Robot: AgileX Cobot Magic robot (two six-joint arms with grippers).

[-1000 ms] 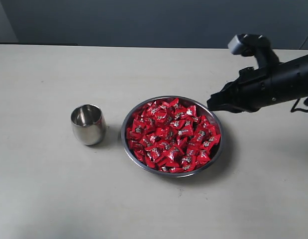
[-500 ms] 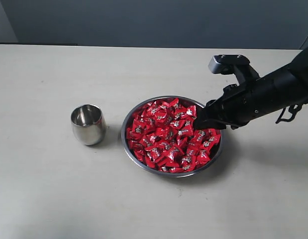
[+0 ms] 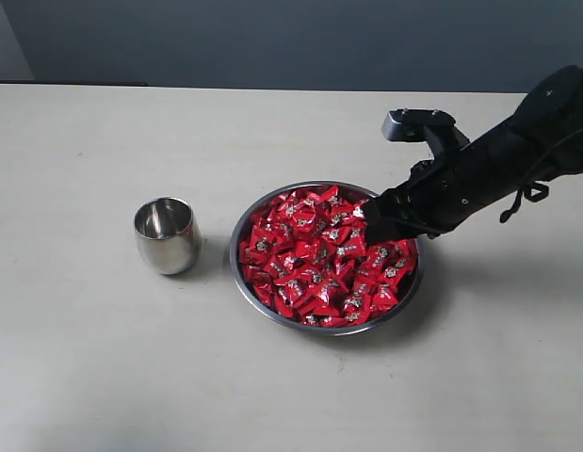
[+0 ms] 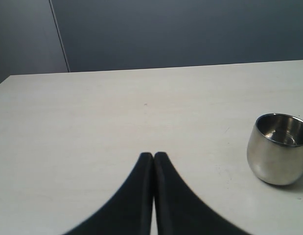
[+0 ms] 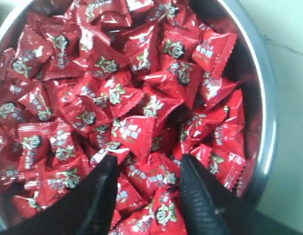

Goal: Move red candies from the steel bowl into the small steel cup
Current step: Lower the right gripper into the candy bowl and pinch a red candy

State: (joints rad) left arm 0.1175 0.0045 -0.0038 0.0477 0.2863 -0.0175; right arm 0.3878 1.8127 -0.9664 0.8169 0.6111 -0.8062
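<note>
Loads of candies (image 3: 319, 254) crowd between your part-open, empty right pincer (image 5: 147, 164); close now and you might grab several, spilling some before the cup (image 3: 166, 235).

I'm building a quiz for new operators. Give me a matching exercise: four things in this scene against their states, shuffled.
1. steel bowl
2. small steel cup
3. left gripper
4. right gripper

A. shut, above the bare table
B. upright, no candy seen inside
C. open, fingertips down among the red candies
D. heaped with red candies

Pairs: 1-D; 2-B; 3-A; 4-C
</note>
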